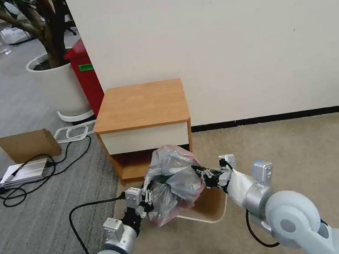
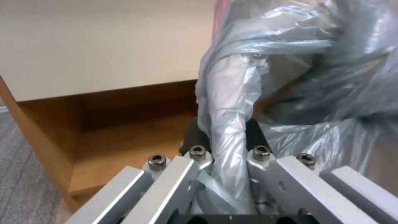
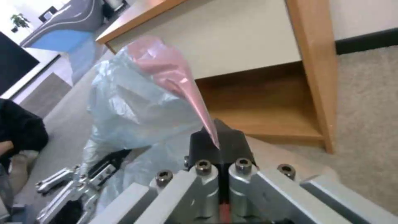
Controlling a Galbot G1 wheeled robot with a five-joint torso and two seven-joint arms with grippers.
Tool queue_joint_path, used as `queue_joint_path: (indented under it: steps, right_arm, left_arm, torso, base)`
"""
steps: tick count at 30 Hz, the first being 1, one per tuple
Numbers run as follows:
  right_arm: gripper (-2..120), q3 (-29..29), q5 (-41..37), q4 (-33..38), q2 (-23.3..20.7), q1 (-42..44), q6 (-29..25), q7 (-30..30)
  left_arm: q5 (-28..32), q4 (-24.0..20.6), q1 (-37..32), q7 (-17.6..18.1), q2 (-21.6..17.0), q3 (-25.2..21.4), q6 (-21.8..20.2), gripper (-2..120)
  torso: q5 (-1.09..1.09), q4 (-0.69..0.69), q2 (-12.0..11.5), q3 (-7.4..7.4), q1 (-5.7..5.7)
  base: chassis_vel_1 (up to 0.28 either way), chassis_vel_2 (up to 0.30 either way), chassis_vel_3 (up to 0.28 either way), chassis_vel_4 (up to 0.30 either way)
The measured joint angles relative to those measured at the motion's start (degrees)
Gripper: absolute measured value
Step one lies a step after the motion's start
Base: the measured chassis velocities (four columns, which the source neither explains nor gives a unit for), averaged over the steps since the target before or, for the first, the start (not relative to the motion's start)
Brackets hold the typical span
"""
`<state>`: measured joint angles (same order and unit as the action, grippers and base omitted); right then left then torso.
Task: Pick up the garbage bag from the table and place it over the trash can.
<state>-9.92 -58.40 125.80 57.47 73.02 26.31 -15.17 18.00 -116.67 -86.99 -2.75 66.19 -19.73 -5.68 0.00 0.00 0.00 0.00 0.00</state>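
Just above the trash can [image 1: 211,206], near the front of the table [image 1: 140,106], the garbage bag [image 1: 174,180] hangs bunched between the left gripper [image 1: 148,196] and right gripper [image 1: 201,174], each clamped on an opposite edge, left-right across the rim.

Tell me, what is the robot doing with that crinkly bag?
The robot holds the garbage bag up between both arms. Its left end effector pinches one side and its right end effector pinches the pinkish edge on the other. The bag hangs over the cream trash can on the floor, in front of the wooden nightstand. It is not spread over the rim yet.
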Motion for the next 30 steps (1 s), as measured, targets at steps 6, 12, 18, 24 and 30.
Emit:
queue_joint_path:
  steps: [6,12,18,24,30]
  right_arm:
    - [0,-1.81,0.34,-1.42,-2.18,0.24,-0.66,0.19]
    - [0,-4.09,0.97,-2.31,-4.09,0.80,-1.14,0.72]
    - [0,-6.02,1.63,-3.57,-5.64,2.01,-1.45,1.46]
    - [0,-7.16,2.44,-4.39,-6.63,3.28,-1.57,2.45]
    - [18,-7.55,4.70,-5.28,-8.34,4.44,-1.01,4.23]
  left_arm:
    - [2.05,-0.06,-0.20,-0.03,0.12,-1.02,0.97,5]
    - [3.56,-0.65,-0.33,-0.05,0.07,-1.98,1.04,5]
    - [5.31,-0.89,-0.33,-0.05,0.34,-2.42,1.04,5]
    - [7.82,-1.45,0.09,0.01,0.59,-3.03,0.55,5]
    - [11.46,-1.85,0.73,1.30,1.06,-3.97,-0.98,5]
  torso:
    - [0.00,0.00,0.00,0.00,0.00]
    - [0.00,0.00,0.00,0.00,0.00]
    - [0.00,0.00,0.00,0.00,0.00]
    - [0.00,0.00,0.00,0.00,0.00]
    - [0.01,0.00,0.00,0.00,0.00]
  base:
    - [0.000,0.000,0.000,0.000]
    - [0.000,0.000,0.000,0.000]
    - [0.000,0.000,0.000,0.000]
    - [0.000,0.000,0.000,0.000]
    - [0.000,0.000,0.000,0.000]
